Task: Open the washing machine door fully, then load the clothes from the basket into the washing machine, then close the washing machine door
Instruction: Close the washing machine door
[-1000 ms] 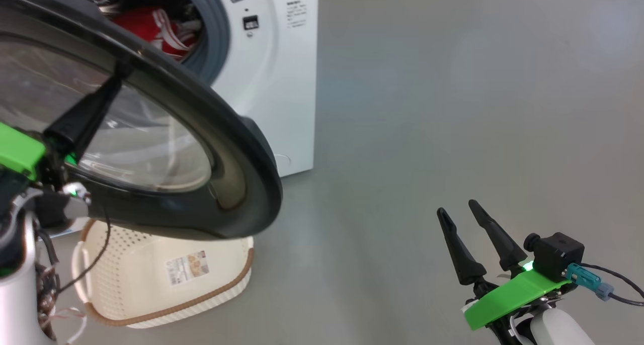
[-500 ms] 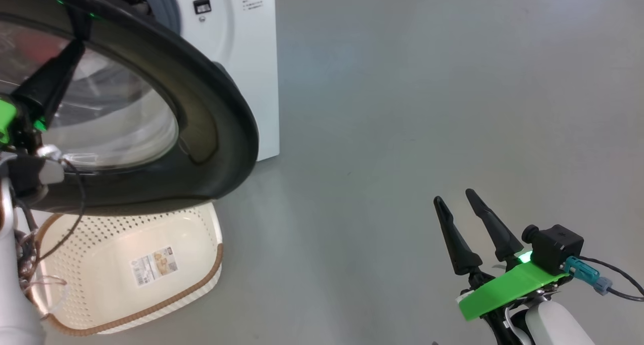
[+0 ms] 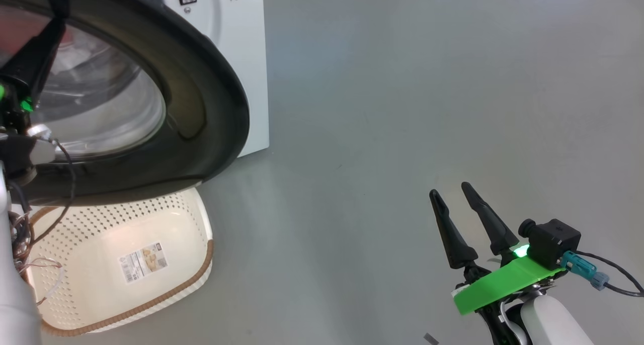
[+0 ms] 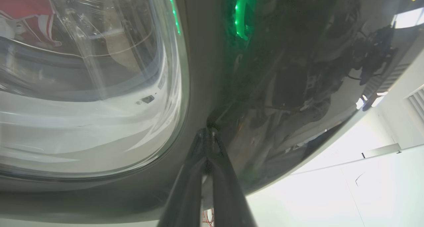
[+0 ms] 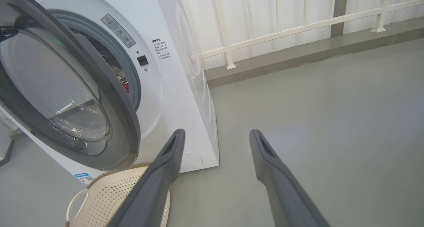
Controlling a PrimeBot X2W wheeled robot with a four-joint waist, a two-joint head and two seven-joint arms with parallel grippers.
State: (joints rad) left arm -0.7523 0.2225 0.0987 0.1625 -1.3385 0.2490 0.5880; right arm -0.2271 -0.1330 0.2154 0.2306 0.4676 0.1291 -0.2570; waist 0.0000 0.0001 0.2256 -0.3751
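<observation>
Since a second ago my head has turned, so everything sits further toward 9 o'clock in its view. The washing machine door has also swung closer to the machine front and now covers the drum mouth that showed above its rim.

At 9 o'clock in the head view, my left pincer has its two fingers pressed together with nothing between them. In the left wrist view its tips touch the door's glossy black face, just beside the glass window. Through that glass, at 10 o'clock of the left wrist view, the clothes lie red and white inside the drum.

The basket lies on the floor at 7 o'clock, partly under the door, with its label sticker facing up. The washing machine stands at 11 o'clock.

At 4 o'clock my right pincer hangs over bare floor, fingers spread wide and holding nothing, well apart from the machine.
</observation>
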